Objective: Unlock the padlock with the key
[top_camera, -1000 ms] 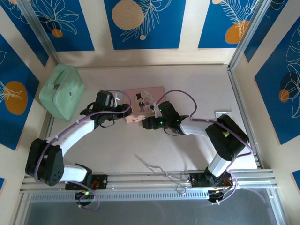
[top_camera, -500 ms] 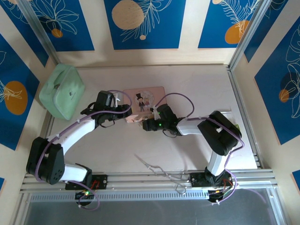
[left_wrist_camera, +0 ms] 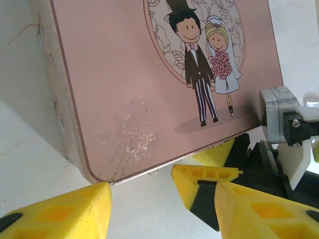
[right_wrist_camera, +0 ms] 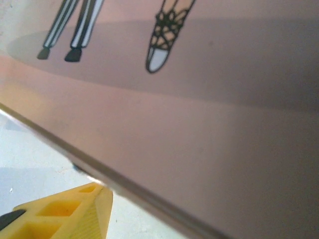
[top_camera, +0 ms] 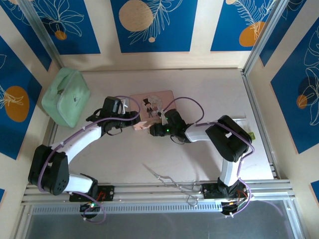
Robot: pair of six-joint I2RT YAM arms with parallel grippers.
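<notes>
two tools at the pink box's near edge

the pink box (top_camera: 153, 101) lay flat in the middle of the pale, smooth counter (top_camera: 209, 89). it was a shallow rectangle with rounded corners and a thin dark line running just inside its rim. its lid was glossy and printed with a cartoon bride and groom inside a ring of leaf outlines. in the left wrist view a pale, gritty scuff marked the lid near the front corner, and the box's side wall looked worn and chipped. the lid was shut, so its contents were hidden. a tiny silvery nub (left_wrist_camera: 154, 173) stuck out under the near edge, too small to identify. where the padlock lay could not be made out.

the left tool (top_camera: 138, 123) sat at the box's near left corner. its blocky yellow fingers (left_wrist_camera: 60, 211) had honeycomb-like hollows. they stood wide apart with bare counter between them, gripping nothing. the right tool (top_camera: 153, 130) was just beside it along the same edge. one yellow finger (right_wrist_camera: 70, 209) lay close below the rim, and whether this tool was parted or closed could not be told.

a soft mint-green pouch (top_camera: 65, 97), rounded and closed, rested at the far left. a thin silvery wire piece (top_camera: 162, 175) lay near the arm bases.
</notes>
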